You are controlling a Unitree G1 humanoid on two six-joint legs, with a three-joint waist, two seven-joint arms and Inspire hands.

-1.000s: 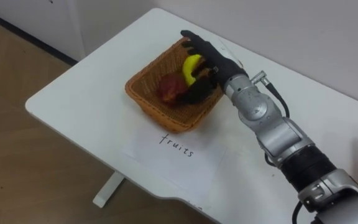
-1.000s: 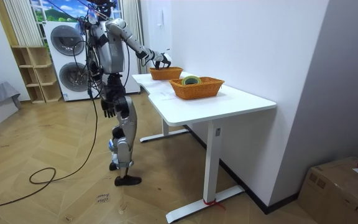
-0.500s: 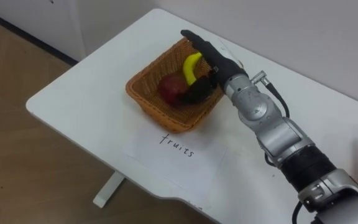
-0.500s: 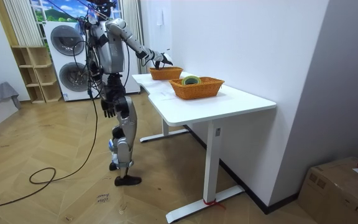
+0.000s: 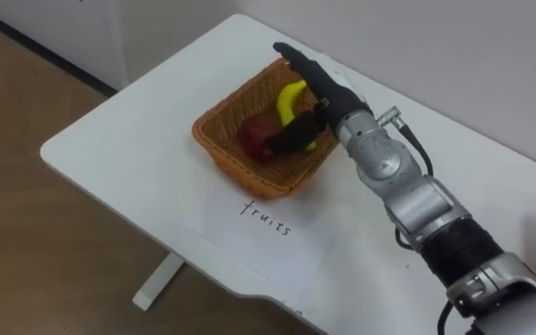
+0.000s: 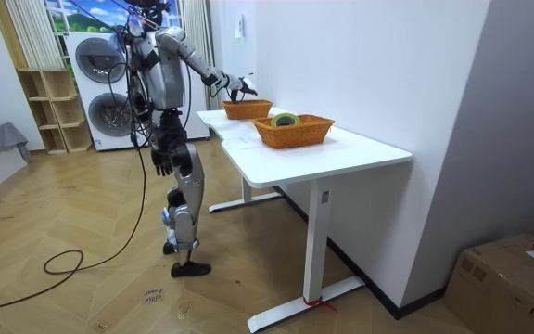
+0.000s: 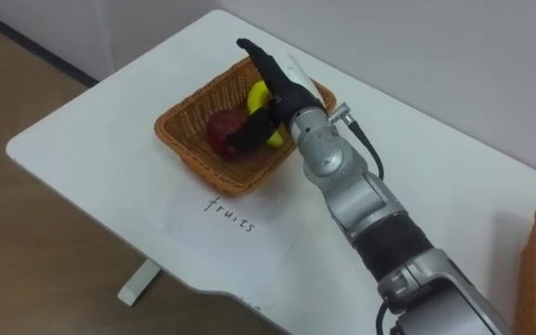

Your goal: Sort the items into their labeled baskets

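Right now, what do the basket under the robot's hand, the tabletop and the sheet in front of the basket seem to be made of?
Basket: woven wicker or rattan by its look, matte orange-brown, with visible crossing strands. Table: smooth white top, faintly glossy, probably laminate or painted board. Sheet: thin white paper, lying flat, with handwriting on it.

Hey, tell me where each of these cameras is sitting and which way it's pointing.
Left eye view: on the robot's head, looking down at the fruit basket on the white table; the right arm and open right hand come in from the lower right.
Right eye view: just beside it, same downward look, same arm and hand.
Room view: stands off in the room, facing the table's side; the whole robot stands at the table, left hand hanging low.
Shared: all three see the right hand over the fruit basket.
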